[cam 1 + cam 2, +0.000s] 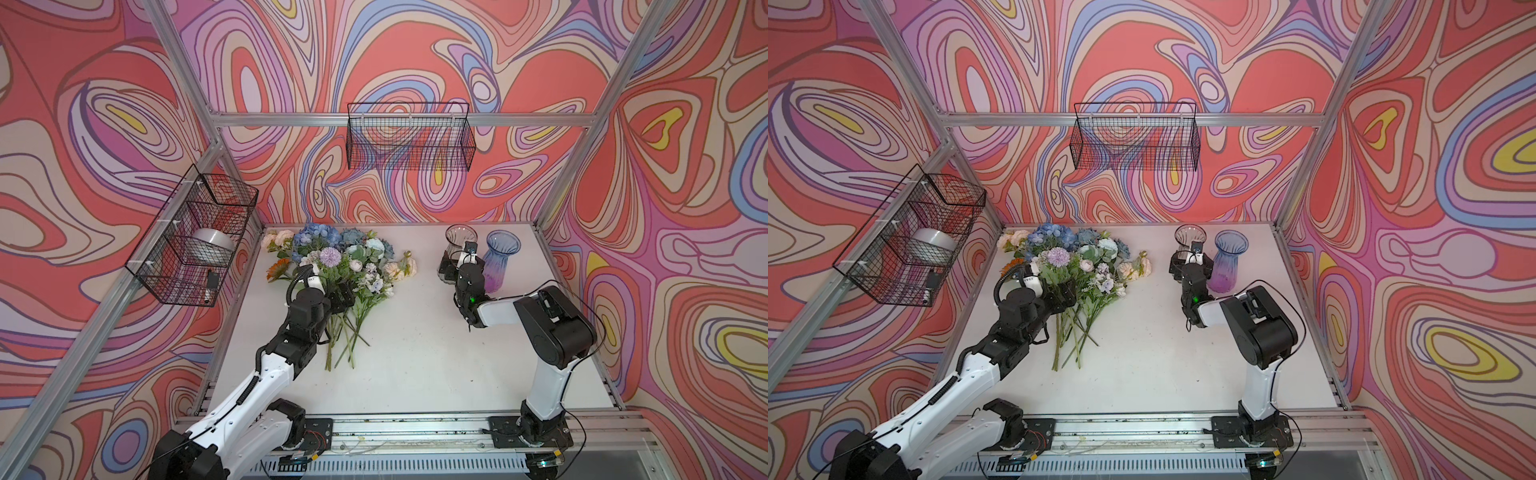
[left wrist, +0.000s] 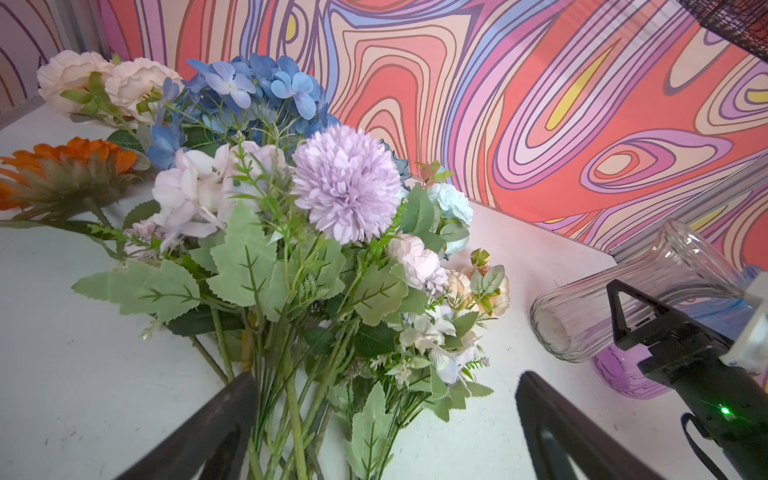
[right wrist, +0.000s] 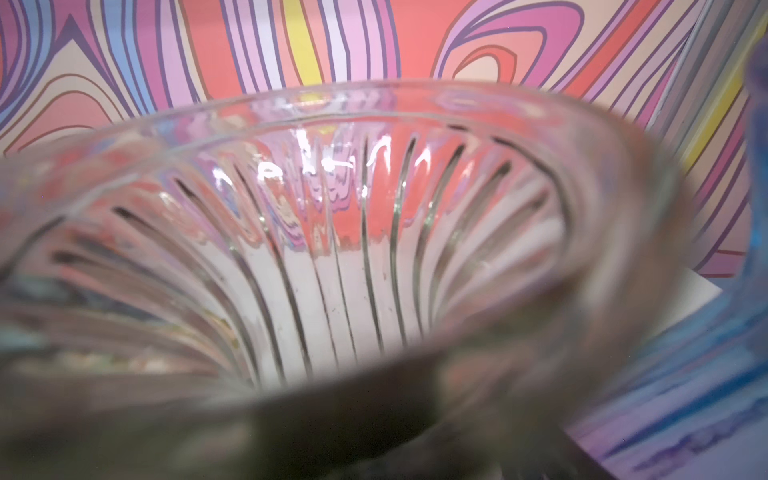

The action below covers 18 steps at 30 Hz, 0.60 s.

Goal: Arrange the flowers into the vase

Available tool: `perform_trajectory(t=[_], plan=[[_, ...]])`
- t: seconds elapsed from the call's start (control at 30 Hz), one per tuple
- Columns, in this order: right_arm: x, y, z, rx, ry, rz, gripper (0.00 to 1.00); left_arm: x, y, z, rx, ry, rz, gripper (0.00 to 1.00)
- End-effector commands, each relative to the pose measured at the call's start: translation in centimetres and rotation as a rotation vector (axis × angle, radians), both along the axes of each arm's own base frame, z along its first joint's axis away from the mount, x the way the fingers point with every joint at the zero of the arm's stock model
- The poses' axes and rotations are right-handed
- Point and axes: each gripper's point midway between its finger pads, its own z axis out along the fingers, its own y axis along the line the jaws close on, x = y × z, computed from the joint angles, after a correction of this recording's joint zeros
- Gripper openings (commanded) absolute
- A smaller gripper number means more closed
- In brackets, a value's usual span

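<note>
In both top views, find the flowers (image 1: 345,266) heaped flat on the white table (image 1: 415,353), left of centre, blooms toward the back wall, stems fanning toward the frame's lower edge. Note the left gripper (image 1: 343,297) high over the stems just below the leaves, and the right gripper (image 1: 451,268) right of centre, set about the lower body of the upright clear vase (image 1: 460,235), with a blue-purple vase (image 1: 500,257) just beside it. No flower in either vase yet.

From the left wrist, see both fingers (image 2: 232,415) spread wide, above the bundle of stems, closed on nothing. Expect light, springy stems, with soft heads that crush and tangle. Take one stem on the bare green length under the foliage, never by the bloom, and lift slowly to shed its neighbours.

From the right wrist, make out the clear vase (image 3: 332,249), ribbed, close and blurred, plus a dark finger (image 3: 353,424). Jaws wide, but cannot tell whether pressing the glass or merely around it. Treat as smooth, hard, breakable and easily tipped: steady it low
</note>
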Motion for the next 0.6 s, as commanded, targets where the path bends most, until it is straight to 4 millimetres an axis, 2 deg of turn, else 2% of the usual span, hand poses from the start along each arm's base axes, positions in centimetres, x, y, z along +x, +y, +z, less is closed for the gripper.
perform_trajectory(t=[0.0,0.03,0.07,0.13,0.23,0.33,0.4,0.57], plan=[[0.8,-0.3,1.6,-0.030,-0.070,-0.038,0.90,-2.1,1.0,-1.6,0.001,0.087,0.027,1.00],[0.9,-0.3,1.6,-0.035,-0.074,-0.040,0.90,-2.6,1.4,-1.8,0.003,0.105,0.040,1.00],[1.0,-0.3,1.7,-0.040,-0.079,-0.046,0.88,-3.6,1.9,-3.8,0.017,0.154,0.050,1.00],[1.2,-0.3,1.8,-0.052,-0.086,-0.050,0.87,-4.7,2.6,-4.5,0.025,0.188,0.068,1.00],[1.8,-0.6,1.6,-0.062,-0.070,-0.081,0.91,-6.0,3.5,-5.4,0.028,0.231,0.102,1.00],[2.3,-0.2,1.4,-0.063,-0.065,-0.069,0.91,-6.3,3.9,-5.5,0.017,0.230,0.121,1.00],[2.4,0.0,1.6,-0.057,-0.085,-0.055,0.86,-6.2,4.0,-5.4,0.015,0.224,0.132,1.00],[2.2,0.5,2.0,-0.051,-0.106,-0.022,0.58,-6.3,4.9,-5.9,0.033,0.242,0.183,1.00]])
